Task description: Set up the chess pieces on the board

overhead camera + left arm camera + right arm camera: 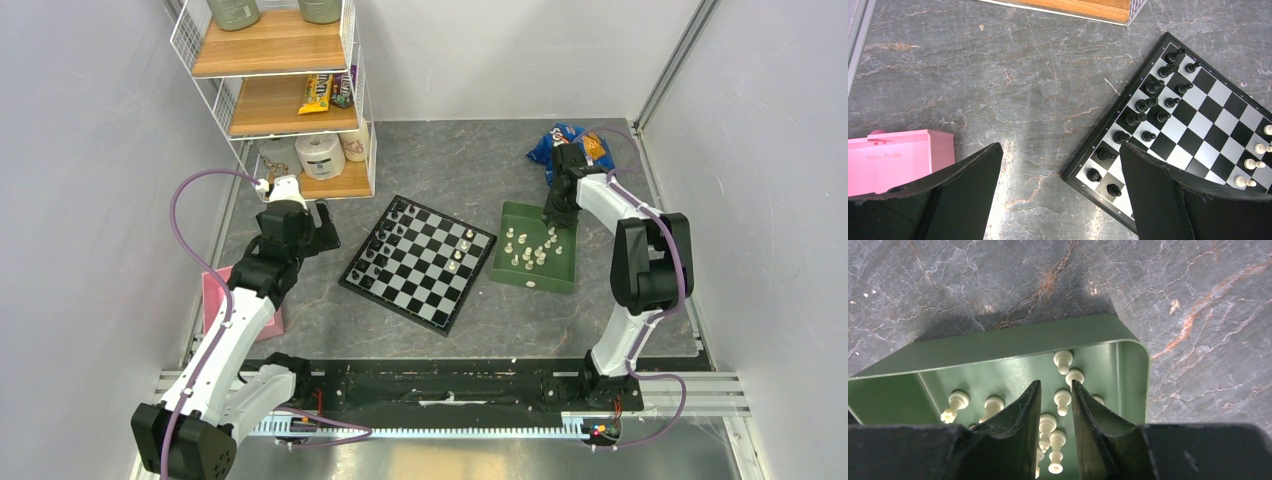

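Most small cream-white chess pieces (533, 250) lie in the green rectangular tray (562, 272), at 3 o'clock of the black-and-white chequered board (420, 275). The right gripper (1055, 385) hangs over them, jaws narrowly parted, grasp untellable. The left gripper (1060, 150), at 9 o'clock, gapes released.

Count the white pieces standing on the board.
4. The white pieces stand in one row on the board, near its side facing the tray. The top view shows the whole board, but pieces look tiny there, so one could be missed.
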`<state>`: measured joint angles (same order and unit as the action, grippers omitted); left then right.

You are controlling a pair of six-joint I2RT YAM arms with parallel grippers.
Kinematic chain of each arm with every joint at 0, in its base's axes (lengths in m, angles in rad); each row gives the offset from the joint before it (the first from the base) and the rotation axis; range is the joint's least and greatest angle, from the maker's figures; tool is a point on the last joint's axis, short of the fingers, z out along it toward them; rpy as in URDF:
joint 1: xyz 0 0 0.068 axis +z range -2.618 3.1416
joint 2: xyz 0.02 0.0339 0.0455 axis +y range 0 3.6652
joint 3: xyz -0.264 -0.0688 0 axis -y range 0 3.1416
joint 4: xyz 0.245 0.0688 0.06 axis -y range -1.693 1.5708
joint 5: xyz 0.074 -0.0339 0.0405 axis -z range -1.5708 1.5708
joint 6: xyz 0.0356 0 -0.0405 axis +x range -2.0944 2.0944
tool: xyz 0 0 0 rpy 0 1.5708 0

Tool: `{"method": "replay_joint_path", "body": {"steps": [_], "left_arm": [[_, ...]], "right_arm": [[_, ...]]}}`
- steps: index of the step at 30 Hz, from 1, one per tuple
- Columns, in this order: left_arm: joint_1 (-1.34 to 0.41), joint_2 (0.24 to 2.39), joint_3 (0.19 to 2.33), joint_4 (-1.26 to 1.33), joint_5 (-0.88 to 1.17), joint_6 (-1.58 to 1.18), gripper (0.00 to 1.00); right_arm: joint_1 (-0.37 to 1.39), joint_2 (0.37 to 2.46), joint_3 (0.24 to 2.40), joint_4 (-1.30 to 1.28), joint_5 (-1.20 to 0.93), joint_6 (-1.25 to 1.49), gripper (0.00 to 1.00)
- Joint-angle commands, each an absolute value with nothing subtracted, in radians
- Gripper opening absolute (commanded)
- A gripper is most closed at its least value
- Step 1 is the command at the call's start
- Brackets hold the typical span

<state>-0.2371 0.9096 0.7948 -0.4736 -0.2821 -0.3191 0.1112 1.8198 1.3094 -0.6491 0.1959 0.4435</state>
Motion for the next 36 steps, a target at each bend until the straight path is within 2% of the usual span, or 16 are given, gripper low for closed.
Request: {"method": "replay_joint_path", "body": {"steps": [1, 12, 25, 32, 36], "left_arm": [[-0.233, 0.893, 0.79, -0.456, -0.282, -0.291, 0.95], [-0.233, 0.897, 0.791, -0.456, -0.284, -0.291, 0.95], [-0.233, 0.9, 0.791, -0.456, -0.29, -0.289, 0.95], [-0.233, 0.904, 0.792, -0.456, -0.287, -0.289, 0.95], [-0.233, 0.903, 0.792, -0.456, -0.287, -0.29, 0.95]], "right_arm": [[0.098, 1.85, 1.326, -0.595, 0.181, 0.439, 0.36], [0.091, 1.878, 1.329, -0.598, 0.198, 0.414, 0.35], [0.092, 1.907, 1.345, -0.586, 0.209, 0.404, 0.27], [0.092, 1.907, 1.345, -0.582, 0.226, 0.4, 0.31], [0.091, 1.908, 1.347, -0.578, 0.227, 0.396, 0.29]]}}
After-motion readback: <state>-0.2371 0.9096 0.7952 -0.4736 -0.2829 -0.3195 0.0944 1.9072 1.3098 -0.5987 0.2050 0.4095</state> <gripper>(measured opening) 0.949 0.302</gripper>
